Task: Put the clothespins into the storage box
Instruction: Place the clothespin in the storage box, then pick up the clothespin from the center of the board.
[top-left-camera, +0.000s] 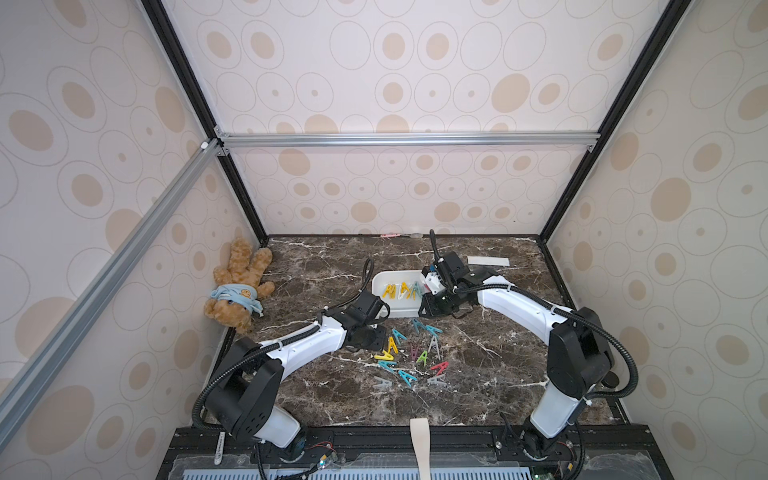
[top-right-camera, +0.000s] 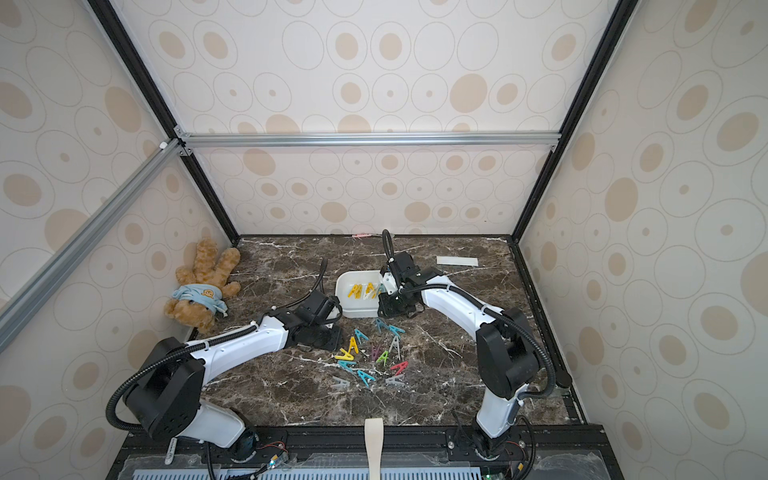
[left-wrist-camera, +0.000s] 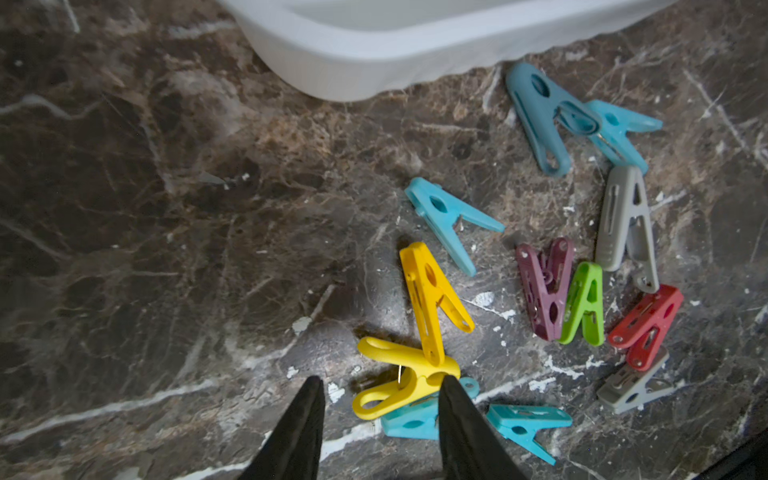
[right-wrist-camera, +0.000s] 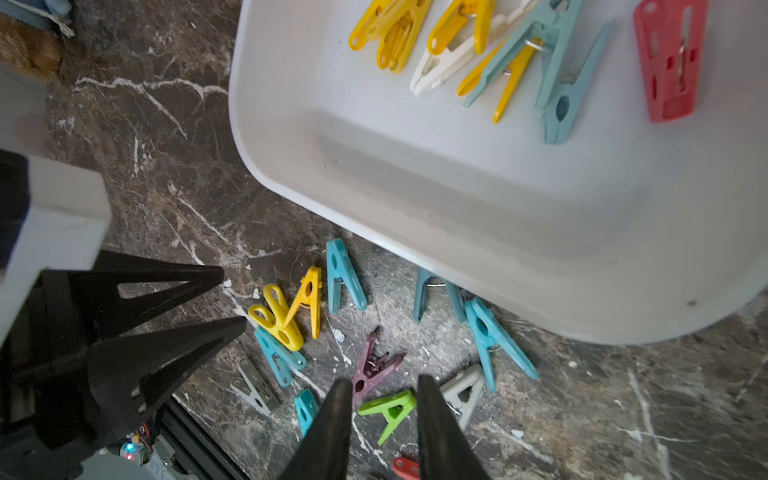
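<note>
I'm watching the dark marble table (top-left-camera: 332, 270) carrying the white rounded plastic storage box (top-left-camera: 395, 311), with several A-shaped plastic clothespins (right-wrist-camera: 515, 54) lying inside. My left hand (left-wrist-camera: 380, 382) is hanging with fingers apart, a yellow clothespin (left-wrist-camera: 399, 388) lying between the tips. My right hand (right-wrist-camera: 384, 382) is hovering, fingers apart, above a green clothespin (right-wrist-camera: 390, 409) near the box.

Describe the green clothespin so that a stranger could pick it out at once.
Start at the white storage box in the middle of the marble table. On its robot-facing side lies a scatter of loose clothespins. Among them, beside a purple one, is the only bright green clothespin.
</note>
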